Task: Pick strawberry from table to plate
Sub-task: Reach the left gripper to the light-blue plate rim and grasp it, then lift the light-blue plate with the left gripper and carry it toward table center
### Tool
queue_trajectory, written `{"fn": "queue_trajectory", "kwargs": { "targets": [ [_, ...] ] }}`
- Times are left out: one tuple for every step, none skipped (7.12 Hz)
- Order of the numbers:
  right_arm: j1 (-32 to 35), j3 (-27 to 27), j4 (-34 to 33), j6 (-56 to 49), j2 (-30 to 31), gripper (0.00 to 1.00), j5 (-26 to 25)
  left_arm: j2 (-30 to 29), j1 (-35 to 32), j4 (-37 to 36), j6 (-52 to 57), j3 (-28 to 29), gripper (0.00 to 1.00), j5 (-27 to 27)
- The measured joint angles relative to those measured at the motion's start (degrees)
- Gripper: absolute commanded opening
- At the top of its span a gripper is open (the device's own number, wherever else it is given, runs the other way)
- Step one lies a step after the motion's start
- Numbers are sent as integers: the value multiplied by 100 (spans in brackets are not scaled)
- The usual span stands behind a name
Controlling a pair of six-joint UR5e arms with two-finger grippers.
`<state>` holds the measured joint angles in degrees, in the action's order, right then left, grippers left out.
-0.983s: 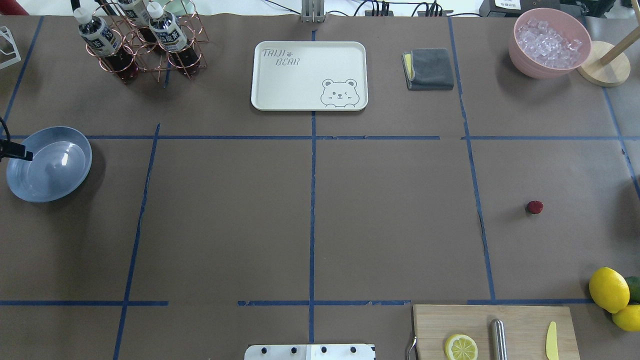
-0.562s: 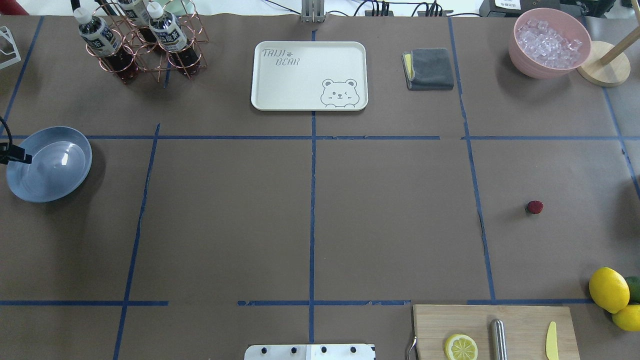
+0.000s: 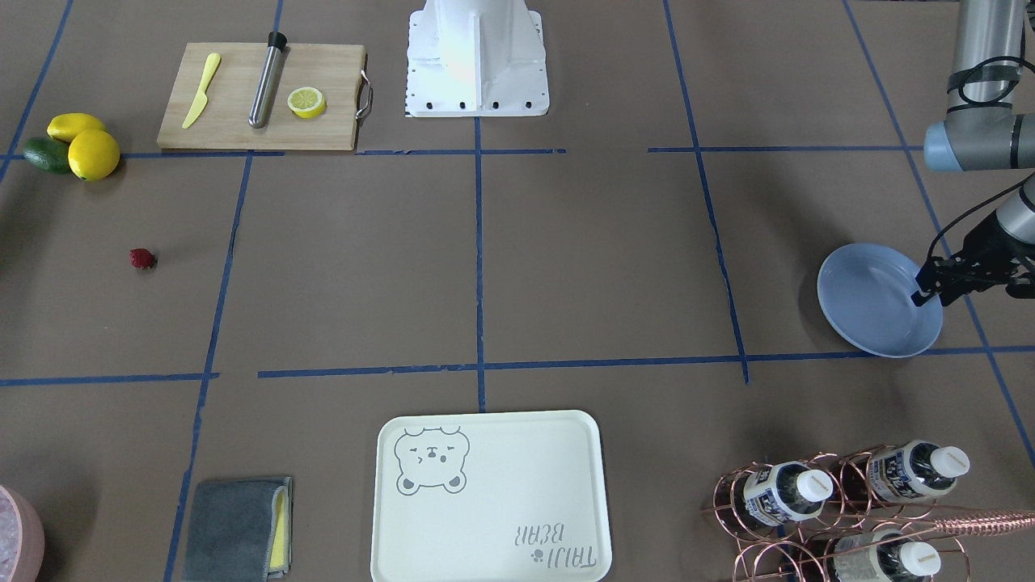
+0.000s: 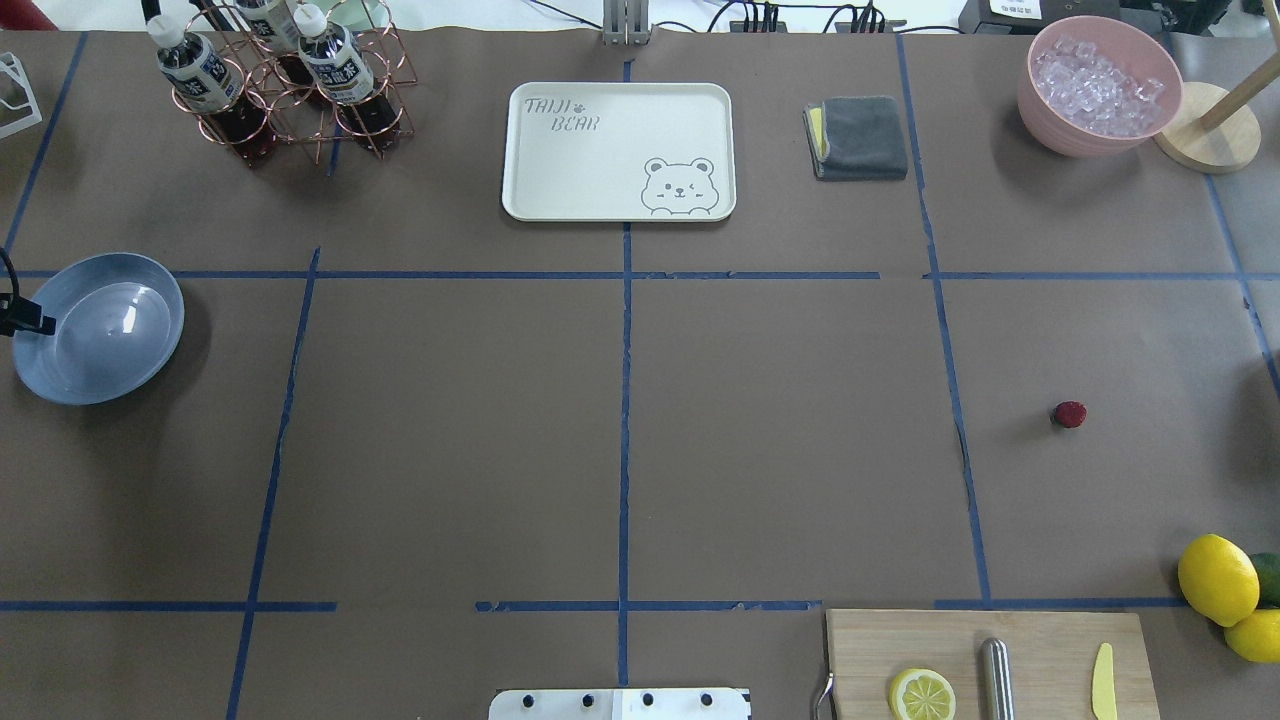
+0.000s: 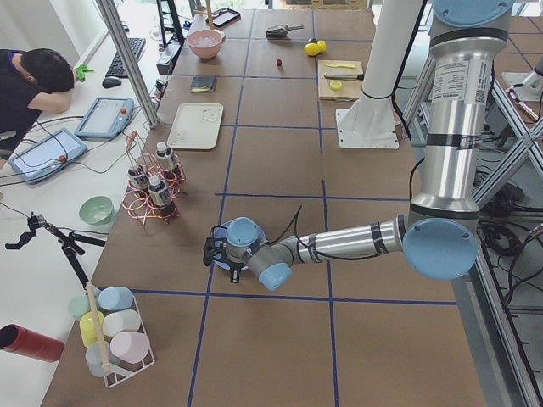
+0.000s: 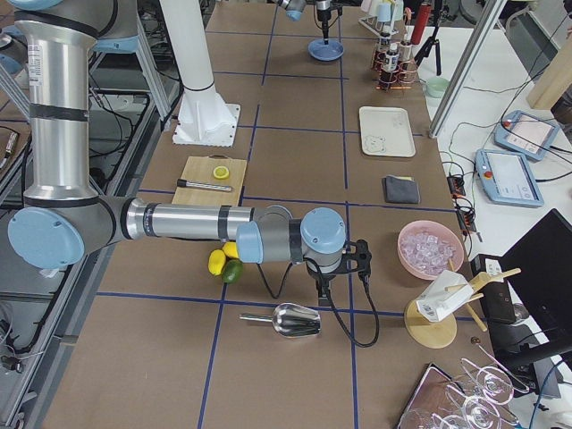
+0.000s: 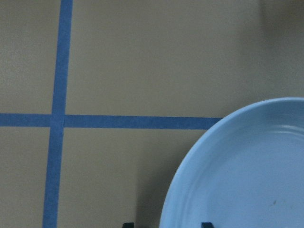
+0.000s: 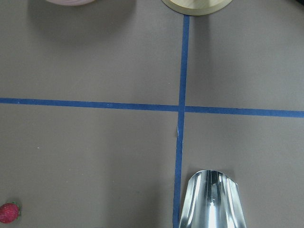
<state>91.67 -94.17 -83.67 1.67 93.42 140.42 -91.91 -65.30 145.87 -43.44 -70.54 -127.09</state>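
Observation:
The strawberry lies alone on the brown table, right of centre; it also shows small and red in the front view and at the bottom left corner of the right wrist view. The light-blue plate sits empty at the far left edge. My left gripper hangs over the plate's outer rim, half open and closing, with the rim between its fingertips. My right gripper shows only in the exterior right view, near the pink bowl, and it is wide open.
A cutting board with a lemon half, a metal rod and a yellow knife lies at the near right, with lemons beside it. At the back stand a cream bear tray, a grey cloth, a bottle rack and an ice bowl. A metal scoop lies under the right wrist.
My left gripper has come down a little over the plate's rim. The strawberry and plate have not moved.

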Motion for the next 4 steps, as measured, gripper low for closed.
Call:
{"fn": "queue_trajectory", "kwargs": {
  "targets": [
    [0, -3, 0, 0, 0, 100, 2, -1, 0, -3, -1, -1, 0, 3],
    [0, -5, 0, 0, 1, 100, 1, 0, 2, -3, 0, -6, 0, 6],
    [0, -5, 0, 0, 1, 100, -5, 3, 3, -6, 6, -12, 0, 8],
    [0, -5, 0, 0, 1, 100, -11, 16, 6, -11, 11, -45, 0, -16]
  ]
}}
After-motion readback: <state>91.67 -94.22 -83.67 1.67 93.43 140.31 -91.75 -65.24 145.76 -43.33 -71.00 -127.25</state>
